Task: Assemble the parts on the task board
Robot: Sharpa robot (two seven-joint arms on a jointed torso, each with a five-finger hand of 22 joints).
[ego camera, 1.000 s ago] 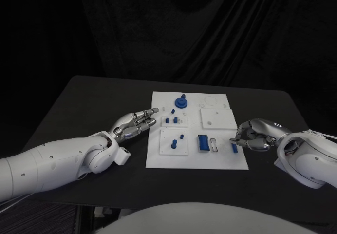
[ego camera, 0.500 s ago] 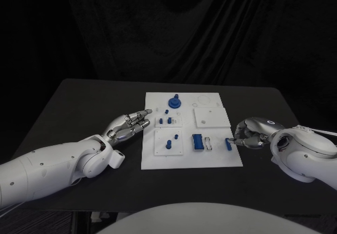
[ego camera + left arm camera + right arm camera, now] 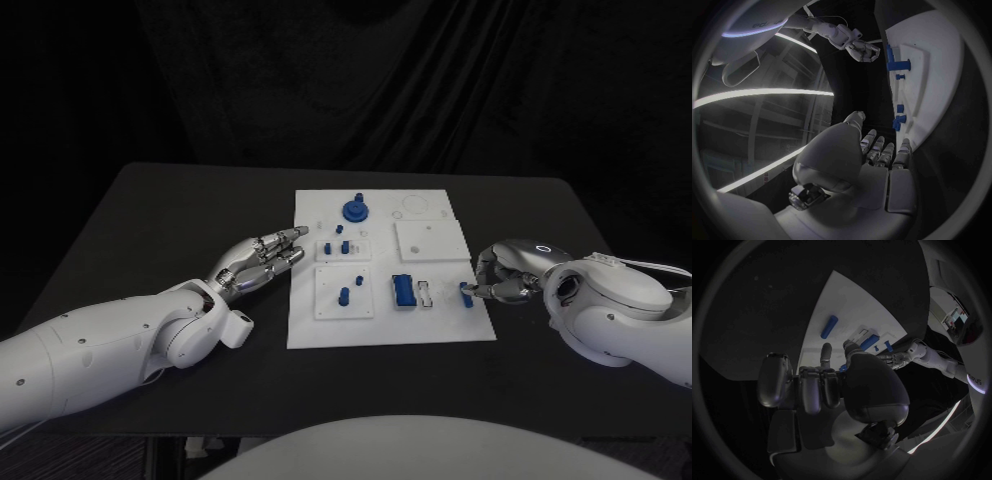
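Against the earlier frames the whole head view is seen to have shifted, so most of the apparent displacement is put down to the camera; relative to the board (image 3: 389,335), the right hand (image 3: 505,275) has hardly moved, its fingertips standing as before at a small blue part (image 3: 467,293) on the right edge. The left hand (image 3: 264,258) is found as before, beside the board's left edge, fingers extended and slightly apart, nothing held. The right hand's fingers are curled in toward the part; whether it is actually pinched cannot be told, since the contact is hidden by the hand's own bulk in the right wrist view. The part lies at the board's near right side, immediately to the board side of the right hand, with a white piece (image 3: 424,294) and a larger blue block (image 3: 404,291) just beyond it toward the middle. Its long axis appears to run from the near edge toward the far edge. The right hand is plainly the nearer; the left is well apart across the board. The coming move is judged to turn on this closeness.
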